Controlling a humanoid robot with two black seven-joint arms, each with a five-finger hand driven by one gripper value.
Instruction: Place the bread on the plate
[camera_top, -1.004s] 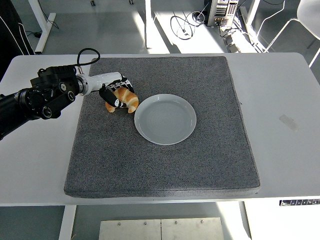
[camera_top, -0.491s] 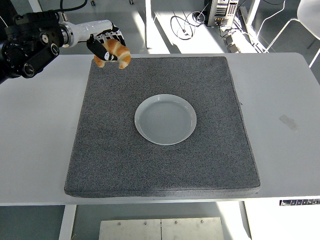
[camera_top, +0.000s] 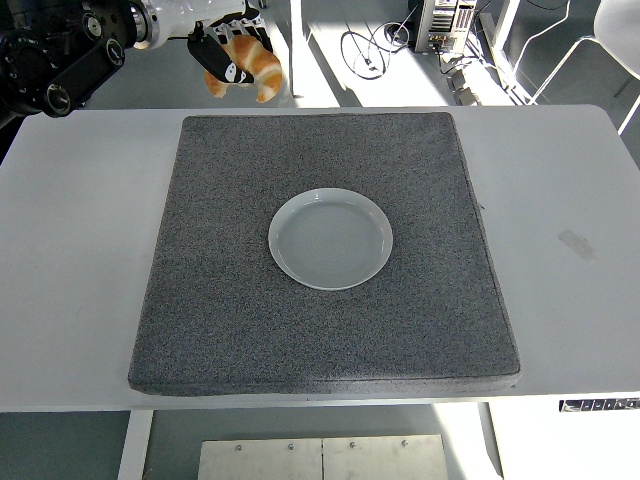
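A: Where is the bread (camera_top: 253, 65)?
B: At the upper left of the frame, gripped by the left robot hand (camera_top: 232, 50), lifted above the desk (camera_top: 560, 200) beyond the mat (camera_top: 220, 300).
A: And the plate (camera_top: 331, 238)?
B: It sits bare at the mat's centre, well apart from the bread.

No readable text

Nothing in the head view can be read: the sticker at the table's (camera_top: 560, 180) lower right edge (camera_top: 598, 405) carries print too small to make out, and the equipment on the floor at the top (camera_top: 447, 22) shows no legible label.
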